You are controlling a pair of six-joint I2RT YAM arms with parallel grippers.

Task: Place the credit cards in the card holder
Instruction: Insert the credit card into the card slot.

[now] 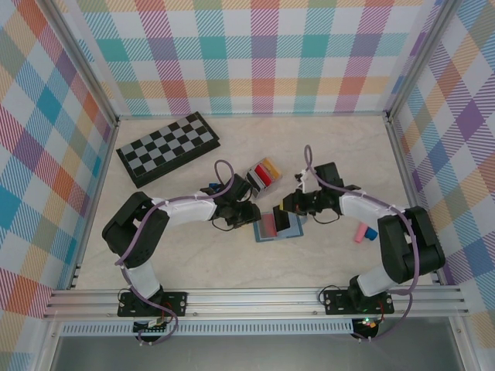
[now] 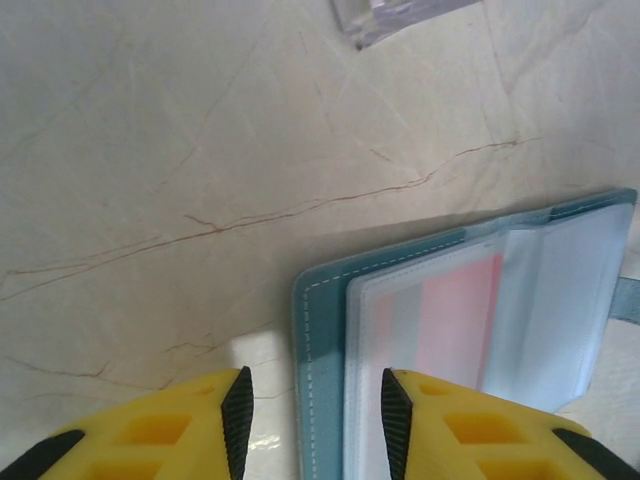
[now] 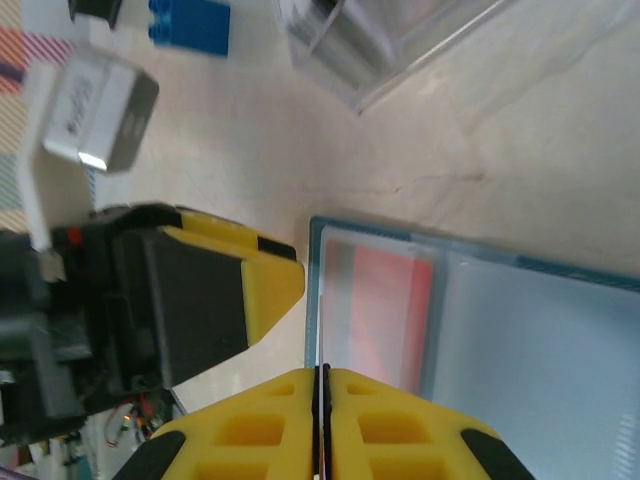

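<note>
- The top camera is looking down from high behind the arms at the whole worktop (image 1: 193, 263).
- The left wrist camera is peeking close past the left pincer (image 2: 315, 415).
- The right wrist camera is peeking close past the right pincer (image 3: 322, 400).
- All three are seeing the blue wallet (image 2: 320, 320).

The pale table (image 1: 325, 147) carries a chessboard (image 1: 168, 148) toward its far-left corner, a card holder (image 1: 263, 175) and an open wallet (image 1: 280, 226) mid-table, and a pink block (image 1: 360, 233) touching a blue cube (image 1: 371, 234) near the right edge.
</note>
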